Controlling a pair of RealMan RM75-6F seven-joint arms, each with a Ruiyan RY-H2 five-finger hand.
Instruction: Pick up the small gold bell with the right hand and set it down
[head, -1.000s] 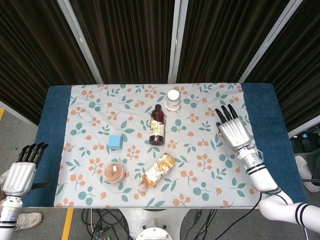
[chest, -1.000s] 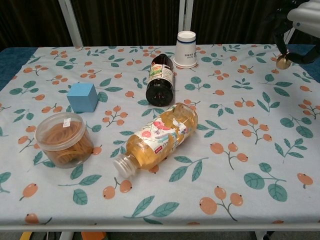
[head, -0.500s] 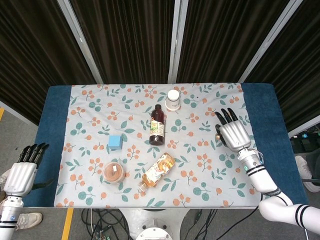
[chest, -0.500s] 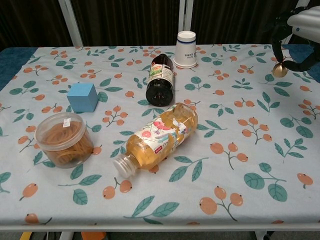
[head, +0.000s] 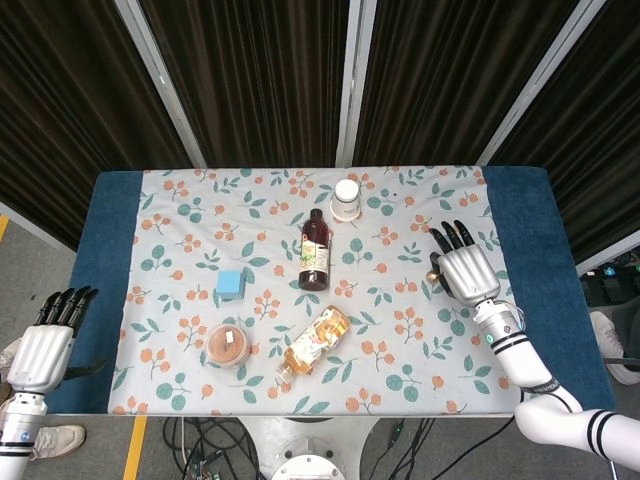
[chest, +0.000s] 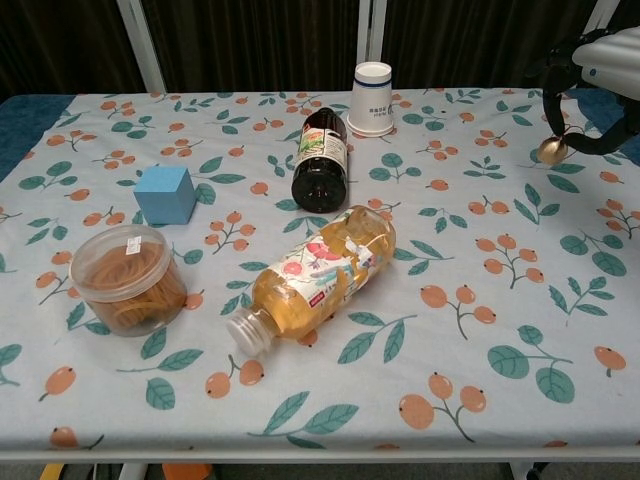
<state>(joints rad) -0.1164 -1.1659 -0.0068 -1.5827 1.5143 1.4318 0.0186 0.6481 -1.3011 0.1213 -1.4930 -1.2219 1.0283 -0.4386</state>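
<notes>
Right hand (chest: 600, 75) pinches the small gold bell (chest: 551, 150) just above the tabletop (chest: 480, 300) at its right side, so lower it straight, let it touch, then part the fingers gently to avoid rolling.

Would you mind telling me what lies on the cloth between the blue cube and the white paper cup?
The dark bottle, lying on its side, sits roughly between the blue cube and the white paper cup; the head view shows it best.
</notes>
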